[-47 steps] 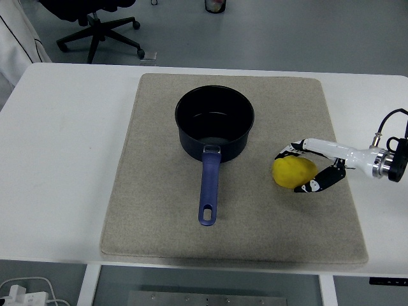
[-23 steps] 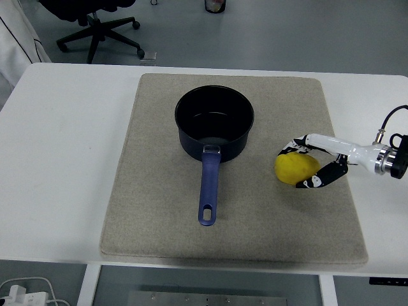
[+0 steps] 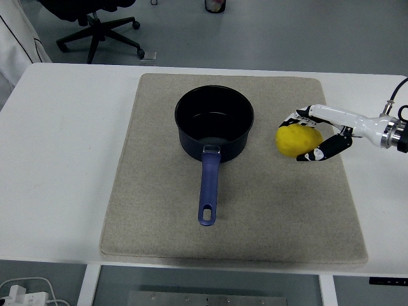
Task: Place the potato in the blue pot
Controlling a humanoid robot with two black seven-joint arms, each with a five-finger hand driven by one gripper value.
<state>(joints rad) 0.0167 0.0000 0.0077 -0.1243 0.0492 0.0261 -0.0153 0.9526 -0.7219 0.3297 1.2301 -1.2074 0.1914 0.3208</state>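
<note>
The yellow potato (image 3: pixel 298 140) is gripped by the right hand (image 3: pixel 313 135) at the right of the frame, fingers wrapped around it, just right of the blue pot (image 3: pixel 214 124). The pot is seen on a beige mat (image 3: pixel 153 191) covering the white bench (image 3: pixel 57 159).

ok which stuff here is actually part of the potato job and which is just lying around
Part of the job:
- potato, held in the right hand
- blue pot, empty, on the mat
- beige mat under both

Just lying about:
- office chair on the floor behind the table
- white power strip, bottom left
</note>
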